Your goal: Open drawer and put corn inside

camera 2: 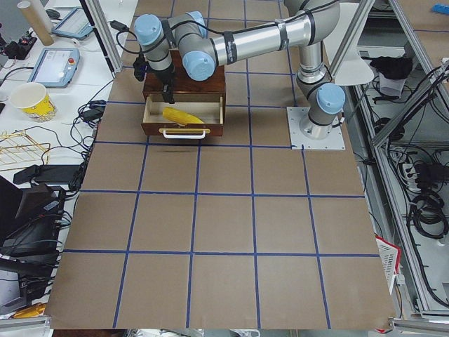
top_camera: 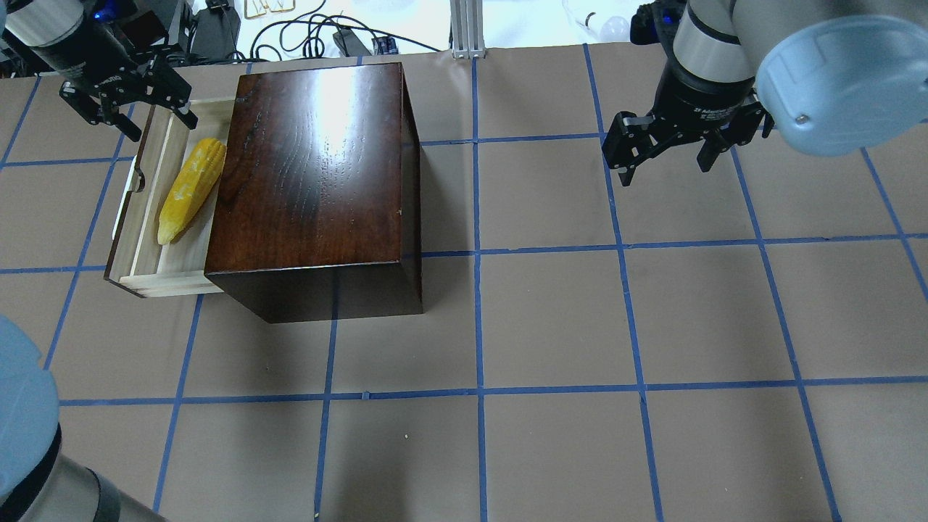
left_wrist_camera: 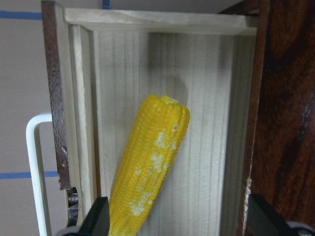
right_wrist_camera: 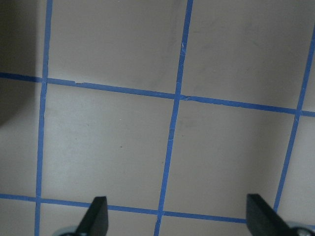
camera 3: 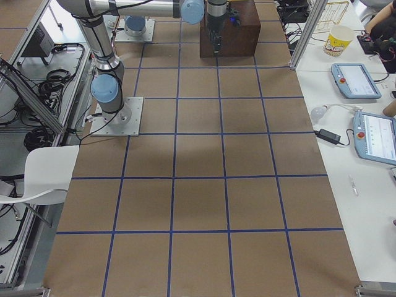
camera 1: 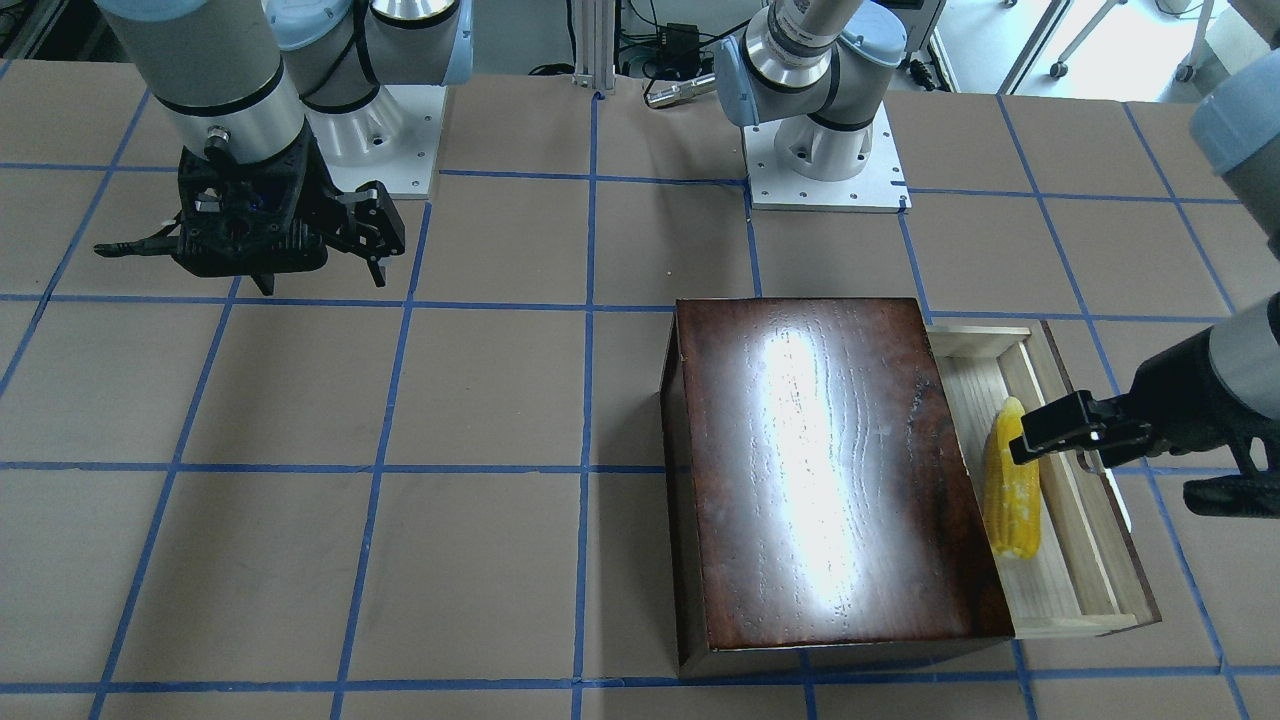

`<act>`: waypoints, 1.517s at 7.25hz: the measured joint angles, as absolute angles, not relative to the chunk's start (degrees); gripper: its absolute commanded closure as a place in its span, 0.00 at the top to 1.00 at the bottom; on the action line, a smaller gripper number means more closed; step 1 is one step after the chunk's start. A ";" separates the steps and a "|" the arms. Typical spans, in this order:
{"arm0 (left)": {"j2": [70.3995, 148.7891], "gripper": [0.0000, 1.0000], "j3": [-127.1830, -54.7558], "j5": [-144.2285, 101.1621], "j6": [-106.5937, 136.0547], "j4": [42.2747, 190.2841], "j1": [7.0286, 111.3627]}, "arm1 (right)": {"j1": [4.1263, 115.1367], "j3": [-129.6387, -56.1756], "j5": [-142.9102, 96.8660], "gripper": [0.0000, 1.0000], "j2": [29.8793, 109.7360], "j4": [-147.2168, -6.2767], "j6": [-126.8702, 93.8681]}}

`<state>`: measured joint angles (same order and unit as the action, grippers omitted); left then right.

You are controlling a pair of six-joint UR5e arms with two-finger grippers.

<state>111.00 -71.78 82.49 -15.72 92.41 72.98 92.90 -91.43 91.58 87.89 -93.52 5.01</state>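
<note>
The drawer (camera 1: 1085, 540) stands pulled out of the dark reddish-brown box (camera 1: 830, 470), its pale tray showing in the overhead view (top_camera: 145, 279). The yellow corn (camera 1: 1012, 495) lies flat inside the tray, also in the overhead view (top_camera: 190, 188) and the left wrist view (left_wrist_camera: 150, 167). My left gripper (top_camera: 161, 125) hovers open over the far end of the drawer, holding nothing; the left wrist view (left_wrist_camera: 179, 221) shows its fingers apart either side of the corn. My right gripper (top_camera: 665, 168) is open and empty above bare table, far from the box.
The drawer's white handle (left_wrist_camera: 34, 167) is on its outer front panel. The brown table (top_camera: 551, 326) carries a blue tape grid. The arm bases (camera 1: 825, 160) are bolted at the robot's side. Side benches with tablets and a yellow cup (camera 2: 31, 102) lie beyond the table's edges.
</note>
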 measured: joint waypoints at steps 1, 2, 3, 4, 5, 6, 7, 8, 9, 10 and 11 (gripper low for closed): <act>109.87 1.00 -71.63 82.53 -12.26 92.90 75.27 | 92.90 -91.42 91.56 1.00 87.89 -93.52 5.01; 108.88 1.00 -71.76 82.60 -9.25 93.24 77.67 | 92.86 -91.41 91.55 1.00 87.89 -93.51 5.01; 107.98 1.00 -72.11 82.82 -6.43 93.41 80.35 | 92.84 -91.42 91.56 1.00 87.89 -93.52 5.01; 107.04 1.00 -72.82 83.18 -3.82 93.43 83.09 | 92.86 -91.43 91.56 1.00 87.89 -93.52 5.01; 105.96 1.00 -74.17 84.26 -2.04 93.35 85.22 | 92.88 -91.43 91.54 1.00 87.89 -93.52 5.01; 104.60 1.00 -76.23 85.91 -0.93 93.16 86.65 | 92.86 -91.42 91.56 1.00 87.89 -93.52 5.01; 102.84 1.00 -78.66 86.98 -0.15 92.97 87.50 | 92.84 -91.41 91.57 1.00 87.89 -93.52 5.01; 101.05 1.00 -80.83 87.98 0.71 92.82 87.91 | 92.86 -91.41 91.58 1.00 87.89 -93.52 5.01; 99.41 1.00 -82.56 89.29 1.78 92.76 88.21 | 92.88 -91.41 91.58 1.00 87.89 -93.52 5.01; 97.86 1.00 -84.04 90.22 2.77 92.74 88.49 | 92.90 -91.41 91.58 1.00 87.89 -93.52 5.01; 96.61 1.00 -85.20 90.60 3.31 92.68 88.72 | 92.90 -91.41 91.58 1.00 87.89 -93.52 5.01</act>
<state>96.61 -85.20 90.60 3.31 92.68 88.72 92.90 -91.41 91.58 87.89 -93.52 5.01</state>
